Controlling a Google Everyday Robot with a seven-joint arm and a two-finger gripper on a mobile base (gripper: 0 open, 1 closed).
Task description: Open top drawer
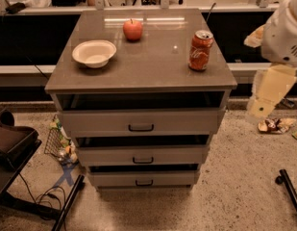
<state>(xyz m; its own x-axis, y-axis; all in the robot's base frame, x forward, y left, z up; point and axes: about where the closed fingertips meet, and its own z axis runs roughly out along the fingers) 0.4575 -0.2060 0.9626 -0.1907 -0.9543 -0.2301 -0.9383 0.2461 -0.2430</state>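
The gripper [263, 97] is hanging right of the cabinet [153, 66], with the top drawer [90, 121] and its sideways bar handle [141, 127] lying well to its left. How wide it is opening cannot be told.

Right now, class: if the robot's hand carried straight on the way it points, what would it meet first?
The hand, right of the cabinet, points down; it would probably meet the speckled floor first, not the top drawer, though depth is unclear.

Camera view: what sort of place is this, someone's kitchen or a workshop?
Probably a robot test lab, not a home: a lone grey drawer cabinet stands on a speckled floor, loose cables trail at lower left, and the robot's gripper hangs to the cabinet's right.
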